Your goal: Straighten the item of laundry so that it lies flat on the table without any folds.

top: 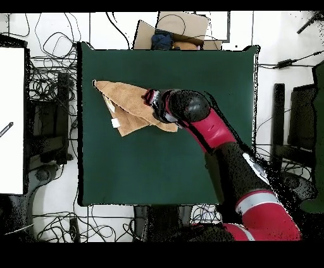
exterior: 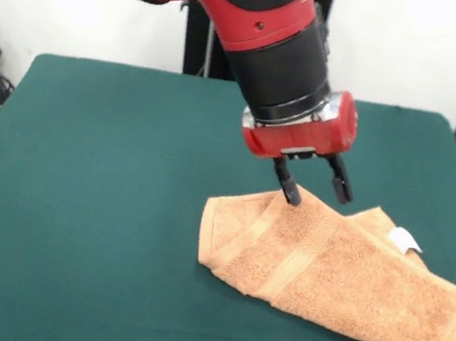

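Towel position: the towel [exterior: 341, 273] lay folded over itself on the table [exterior: 94, 202], toward the right of the front view and running to the picture's right edge; in the overhead view it sat near the table's left side.
Towel shape: a doubled, roughly wedge-like bundle, with border bands showing across its top layer and a second layer peeking out behind.
Long axis: it ran diagonally in the front view, from the rounded fold at the left down toward the lower right corner.
Tag: the small white tag [exterior: 403, 240] stuck out at the far upper edge, to the right of the gripper.
Gripper state: the gripper [exterior: 314, 183] had its two dark fingers spread, with nothing between them.
Gripper to towel: it stood well above the towel's near side; the fingertips were clear of the cloth, though in the front view one looked to be touching it.
Key relation: most of the towel lay to the right of the gripper, so any unfolding pull would probably have to carry the top layer away from that bulk.
Containers: none on the table.
Task state: folds remained; the towel was not flat.
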Available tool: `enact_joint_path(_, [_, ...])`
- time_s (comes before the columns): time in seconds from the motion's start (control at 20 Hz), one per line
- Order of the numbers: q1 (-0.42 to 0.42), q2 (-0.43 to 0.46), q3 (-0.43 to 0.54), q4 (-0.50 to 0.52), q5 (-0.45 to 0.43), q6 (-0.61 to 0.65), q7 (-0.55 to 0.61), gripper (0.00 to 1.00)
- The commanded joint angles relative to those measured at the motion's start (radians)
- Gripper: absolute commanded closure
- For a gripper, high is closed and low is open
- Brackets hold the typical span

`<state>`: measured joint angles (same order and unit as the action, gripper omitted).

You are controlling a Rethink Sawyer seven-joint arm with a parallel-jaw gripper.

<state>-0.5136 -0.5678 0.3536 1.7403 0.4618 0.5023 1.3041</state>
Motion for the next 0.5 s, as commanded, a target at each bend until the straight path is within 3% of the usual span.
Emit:
enact_joint_path(0.05, [0.043,0.017,-0.055,-0.033,0.063,0.051,0.328,0.0])
enact_joint_path(0.35, [0.059,0.034,-0.086,-0.067,0.063,0.081,0.335,0.0])
enact_joint_path(0.5, [0.092,0.057,-0.146,-0.11,0.038,0.122,0.365,0.0])
